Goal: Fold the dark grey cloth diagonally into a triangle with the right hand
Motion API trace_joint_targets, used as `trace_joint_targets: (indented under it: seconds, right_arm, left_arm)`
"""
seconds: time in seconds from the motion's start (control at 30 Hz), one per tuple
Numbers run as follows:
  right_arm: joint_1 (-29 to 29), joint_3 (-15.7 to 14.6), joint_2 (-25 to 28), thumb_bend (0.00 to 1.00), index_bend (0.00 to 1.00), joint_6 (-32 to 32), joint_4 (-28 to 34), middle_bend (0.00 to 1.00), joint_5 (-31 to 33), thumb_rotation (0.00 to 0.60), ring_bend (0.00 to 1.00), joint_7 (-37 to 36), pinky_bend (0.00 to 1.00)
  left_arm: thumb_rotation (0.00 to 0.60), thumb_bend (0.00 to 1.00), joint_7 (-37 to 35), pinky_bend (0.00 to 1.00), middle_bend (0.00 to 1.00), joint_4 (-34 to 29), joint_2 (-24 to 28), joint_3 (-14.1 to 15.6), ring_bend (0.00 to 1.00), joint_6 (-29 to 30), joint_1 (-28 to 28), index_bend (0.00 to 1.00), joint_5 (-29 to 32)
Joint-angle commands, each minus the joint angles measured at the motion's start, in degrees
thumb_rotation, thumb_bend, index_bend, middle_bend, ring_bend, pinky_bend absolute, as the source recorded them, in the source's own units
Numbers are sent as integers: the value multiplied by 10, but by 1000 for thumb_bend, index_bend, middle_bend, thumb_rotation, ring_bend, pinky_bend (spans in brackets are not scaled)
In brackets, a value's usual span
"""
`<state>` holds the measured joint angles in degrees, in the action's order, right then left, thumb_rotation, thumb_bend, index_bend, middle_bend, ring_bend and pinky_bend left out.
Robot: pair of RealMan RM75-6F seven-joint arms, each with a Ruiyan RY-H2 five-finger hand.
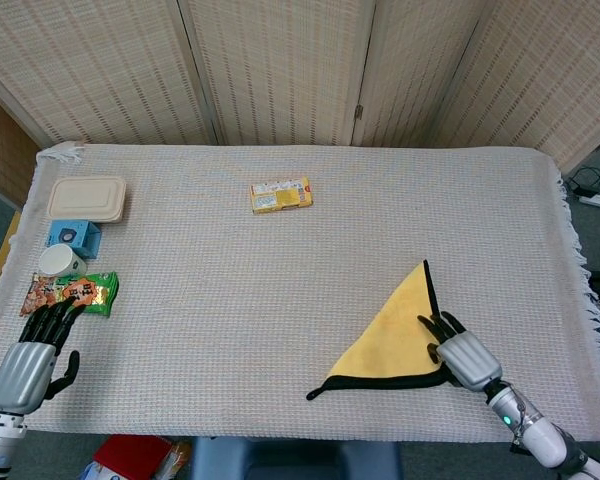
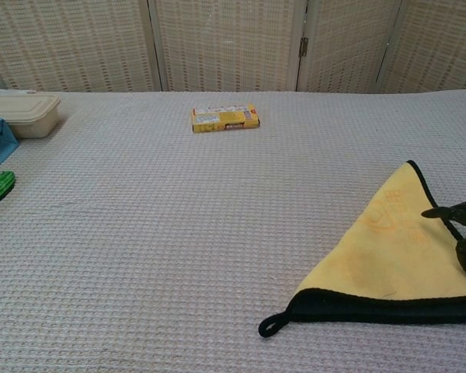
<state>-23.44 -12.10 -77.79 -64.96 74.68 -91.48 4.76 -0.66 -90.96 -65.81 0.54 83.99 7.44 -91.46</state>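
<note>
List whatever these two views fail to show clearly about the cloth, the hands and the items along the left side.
- Right hand: chest view crops it at the right edge; whether it pinches the cloth is unclear.
- Cloth's dark grey face: folded under, only the trim shows.
- Left hand: absent from the chest view.
- Snack packet: chest view crops it; print unreadable.
- Yellow box: label too small.

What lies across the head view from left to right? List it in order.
Left hand → snack packet → yellow box → cloth folded into a triangle → right hand. The lidded container, blue box and white cup stack above the packet, so their order is unclear.
</note>
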Motion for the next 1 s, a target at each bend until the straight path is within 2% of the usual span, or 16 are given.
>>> trace_joint_targets:
  seconds: [0.03,0.17,0.33,0.43,0.57,0.73,0.83,1.0]
  right_arm:
    - [0,-2,15,429,177,12,19,0,-1,600,0,2,0]
    - [6,-6,42,429,49,4,51,0,-8,600,0,-2,0]
    - [21,-18,87,429,22,-23,99,0,-27,600,0,-15,0]
    - [41,-21,125,429,6,-73,143,0,-44,600,0,-49,0]
    - [93,-8,155,429,0,-212,173,0,-84,600,0,-87,0]
    - [171,18,146,429,0,-344,183,0,-94,600,0,-18,0]
    - [204,20,138,429,0,-370,190,0,-90,600,0,29,0]
    - [226,12,139,429,0,-382,184,0,-111,600,0,10,0]
  left_arm:
    - [600,687,0,0,39,-1,1,-1,0,2,-1,0,1]
    - [600,687,-2,0,39,-1,1,-1,0,3,-1,0,1]
    - [600,688,-2,0,39,-2,1,0,0,0,0,0,-1]
    - [600,687,1,0,39,-3,1,0,0,5,-1,0,-3]
    - [600,687,9,0,39,-4,-2,3,0,4,-1,0,-8]
    - [600,687,24,0,39,-11,-4,12,0,-2,0,0,-17]
    - [600,688,34,0,39,-19,-3,17,0,-2,-1,0,-24]
    - [600,688,49,0,39,-34,3,23,0,0,-7,0,-26]
